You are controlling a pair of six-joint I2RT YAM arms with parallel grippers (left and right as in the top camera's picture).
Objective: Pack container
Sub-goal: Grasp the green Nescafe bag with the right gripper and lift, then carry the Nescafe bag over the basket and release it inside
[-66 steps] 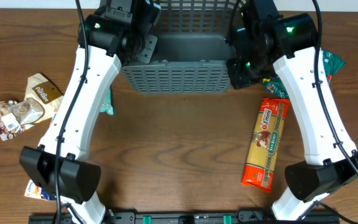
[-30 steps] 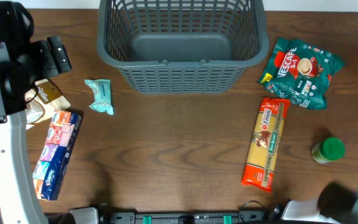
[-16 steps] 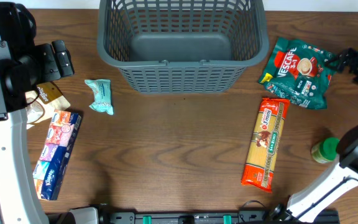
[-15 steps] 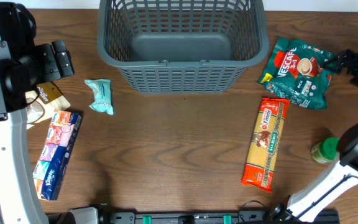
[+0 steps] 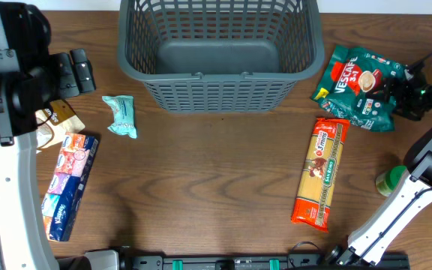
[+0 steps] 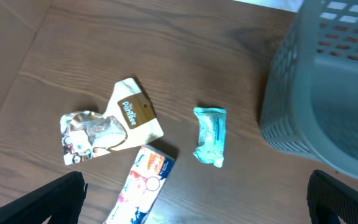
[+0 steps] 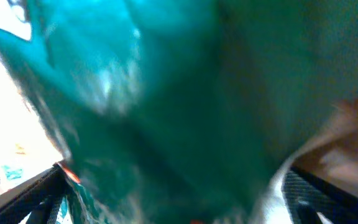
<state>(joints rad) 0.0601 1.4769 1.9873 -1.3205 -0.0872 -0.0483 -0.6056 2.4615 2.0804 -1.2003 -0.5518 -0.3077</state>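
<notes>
At upper left, the left gripper (image 5: 79, 73) hangs with fingers apart, holding nothing. The container (image 5: 220, 96) sits top centre, empty. At right, the right gripper (image 5: 409, 93), fingers spread, has moved in against the Nescafé packet (image 5: 360, 84) since half a second ago. This looks like the first pick; next it should clamp the packet's edge.

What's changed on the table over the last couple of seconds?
Both arms swung away from the basket: the left gripper out to the left, the right gripper to the right, then in towards the green coffee bag. Both are open, nothing gripped. Nothing else moved.
</notes>
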